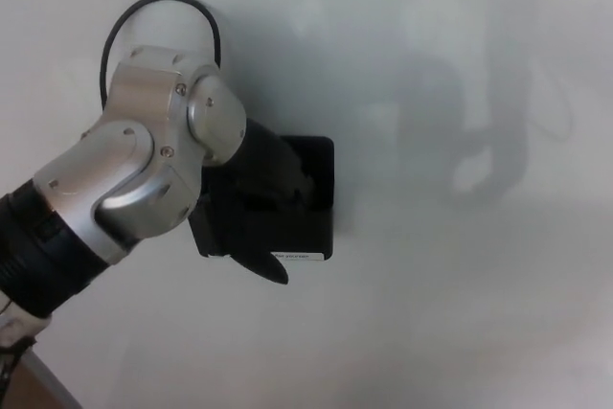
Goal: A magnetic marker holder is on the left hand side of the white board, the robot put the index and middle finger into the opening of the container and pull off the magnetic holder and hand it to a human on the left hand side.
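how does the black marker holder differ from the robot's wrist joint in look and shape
The marker holder is matte black, while the wrist joint of the left arm is shiny silver metal. The holder is boxy with flat sides and square corners; the wrist joint is rounded and bulbous, with small screws showing. The holder carries a white label strip along its lower edge; the joint has none. Both are seen against the whiteboard, with the left hand between them.

Marker holder (311, 200) on whiteboard (460, 313), left of centre; left hand (259, 208) over its left part, arm from lower left.
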### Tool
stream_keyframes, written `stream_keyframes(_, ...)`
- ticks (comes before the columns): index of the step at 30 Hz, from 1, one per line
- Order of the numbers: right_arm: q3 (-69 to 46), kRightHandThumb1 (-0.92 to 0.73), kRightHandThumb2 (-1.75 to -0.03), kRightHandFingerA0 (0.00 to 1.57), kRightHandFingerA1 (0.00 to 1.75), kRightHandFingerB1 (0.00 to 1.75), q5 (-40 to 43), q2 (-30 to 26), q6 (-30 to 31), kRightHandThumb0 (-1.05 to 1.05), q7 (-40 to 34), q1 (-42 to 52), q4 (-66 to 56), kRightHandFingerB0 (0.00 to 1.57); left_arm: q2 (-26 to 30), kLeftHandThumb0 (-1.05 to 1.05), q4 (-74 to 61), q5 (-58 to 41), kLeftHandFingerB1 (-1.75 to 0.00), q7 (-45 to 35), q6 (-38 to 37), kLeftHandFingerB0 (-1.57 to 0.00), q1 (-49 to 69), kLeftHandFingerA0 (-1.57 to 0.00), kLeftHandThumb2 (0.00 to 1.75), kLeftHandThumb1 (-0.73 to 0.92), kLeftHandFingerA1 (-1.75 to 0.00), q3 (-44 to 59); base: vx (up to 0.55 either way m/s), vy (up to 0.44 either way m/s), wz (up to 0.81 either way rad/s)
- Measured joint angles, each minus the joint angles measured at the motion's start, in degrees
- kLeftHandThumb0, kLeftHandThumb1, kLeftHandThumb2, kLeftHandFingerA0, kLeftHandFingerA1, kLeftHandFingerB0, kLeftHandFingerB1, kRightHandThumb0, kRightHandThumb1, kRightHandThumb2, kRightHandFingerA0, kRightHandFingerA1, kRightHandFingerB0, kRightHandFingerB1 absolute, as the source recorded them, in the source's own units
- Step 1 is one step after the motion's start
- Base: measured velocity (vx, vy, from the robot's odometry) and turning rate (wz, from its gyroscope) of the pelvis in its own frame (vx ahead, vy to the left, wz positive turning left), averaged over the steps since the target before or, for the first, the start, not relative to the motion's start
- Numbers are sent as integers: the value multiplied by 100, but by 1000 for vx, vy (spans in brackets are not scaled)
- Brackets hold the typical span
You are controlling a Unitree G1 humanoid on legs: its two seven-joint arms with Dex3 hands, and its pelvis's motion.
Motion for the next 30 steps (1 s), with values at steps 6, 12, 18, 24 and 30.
stream_keyframes(6, 13, -56, -58, 100, 55, 43, -4, 1, 0, -45, 0, -21, -42, 63, -136, -69, 76, 231, -33, 730, -344, -9, 243, -43, 76, 42, -56, 15, 0, 0, 0)
stream_keyframes(12, 11, -57, -58, 99, 55, 43, 1, 8, 1, -46, 7, -23, -45, 63, -215, -55, 254, 343, -39, 1400, -767, -20, 449, -63, 72, 43, -63, 138, 0, 0, 0)
stream_keyframes(18, 12, -58, -58, 102, 55, 44, 0, 21, 1, -43, 7, -28, -47, 65, -208, -27, 310, 348, -48, 2062, -1274, -79, 697, -101, 56, 49, -58, 290, 0, 0, 0)
stream_keyframes(24, 6, -59, -58, 104, 56, 44, 4, 23, 1, -44, 9, -39, -68, 66, -202, -22, 442, 444, -59, 2543, -1660, -89, 791, -90, 55, 50, -66, 226, 0, 0, 0)
stream_keyframes(30, -2, -60, -58, 106, 56, 45, 6, 23, 2, -44, 11, -42, -82, 67, -157, -25, 420, 568, -57, 3156, -2070, -86, 1060, -84, 56, 57, -76, 290, 0, 0, 0)
